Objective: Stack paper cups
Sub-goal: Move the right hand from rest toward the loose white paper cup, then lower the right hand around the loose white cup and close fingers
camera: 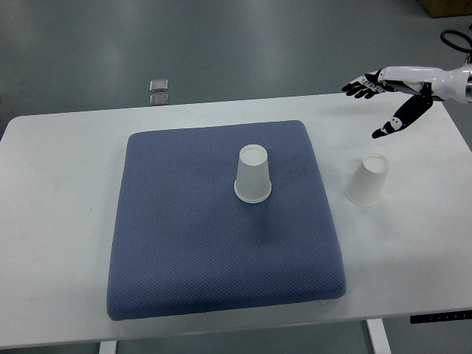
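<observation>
White paper makes up both cups, and both stand upside down, mouth down and narrow base up, so whether anything sits under them cannot be seen. One plain white paper cup (pixel 253 174) stands on the square blue-grey textured fabric cushion (pixel 184 251), a little right of the cushion's middle and toward its far half. Its upturned base shows a thin raised rim around a shallow flat recess, and its wider mouth rests on the fabric. The second plain white paper cup (pixel 368 179) stands on the bare white rectangular tabletop (pixel 51 221), just off the cushion's right edge and well apart from the first cup. It has the same tapered shape and the same rimmed base on top. Neither cup is dented or marked, as far as can be told.

At the upper right, the white-and-black robotic right hand (pixel 387 92) hovers above the far right part of the table, its arm coming in from the right edge. Its dark fingers are spread and relaxed, grasping nothing, with one digit angled down toward the second cup but clear of it.

On the grey floor beyond the table lies a small pair of silvery square metal plates (pixel 158 91).
</observation>
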Controlling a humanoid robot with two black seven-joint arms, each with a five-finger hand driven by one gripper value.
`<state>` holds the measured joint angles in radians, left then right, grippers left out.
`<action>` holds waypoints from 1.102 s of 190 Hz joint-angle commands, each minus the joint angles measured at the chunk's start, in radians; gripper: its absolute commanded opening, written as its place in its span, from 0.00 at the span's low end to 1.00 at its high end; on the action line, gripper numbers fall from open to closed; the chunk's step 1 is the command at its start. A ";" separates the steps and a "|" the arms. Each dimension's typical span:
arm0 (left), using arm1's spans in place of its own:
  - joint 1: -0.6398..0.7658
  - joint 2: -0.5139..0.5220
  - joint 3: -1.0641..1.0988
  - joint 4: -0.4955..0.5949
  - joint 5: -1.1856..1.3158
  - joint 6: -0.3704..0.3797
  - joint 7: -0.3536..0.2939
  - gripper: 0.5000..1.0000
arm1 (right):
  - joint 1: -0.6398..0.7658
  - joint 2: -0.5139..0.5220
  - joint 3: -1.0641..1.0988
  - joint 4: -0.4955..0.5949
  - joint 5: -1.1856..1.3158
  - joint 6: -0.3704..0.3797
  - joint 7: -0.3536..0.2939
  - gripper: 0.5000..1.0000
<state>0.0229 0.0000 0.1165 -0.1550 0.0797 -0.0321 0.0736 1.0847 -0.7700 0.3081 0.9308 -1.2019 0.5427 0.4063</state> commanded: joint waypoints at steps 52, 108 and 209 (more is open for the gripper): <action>0.000 0.000 0.000 0.000 0.000 0.000 0.000 1.00 | -0.049 0.028 -0.084 -0.015 -0.082 -0.059 -0.044 0.83; -0.001 0.000 0.000 0.000 0.000 0.000 0.000 1.00 | -0.109 0.072 -0.116 -0.067 -0.085 -0.193 -0.069 0.83; 0.000 0.000 0.000 0.000 0.000 0.000 0.000 1.00 | -0.144 0.143 -0.162 -0.159 -0.085 -0.308 -0.093 0.58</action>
<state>0.0230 0.0000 0.1166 -0.1550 0.0798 -0.0322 0.0736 0.9394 -0.6273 0.1458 0.7709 -1.2884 0.2353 0.3102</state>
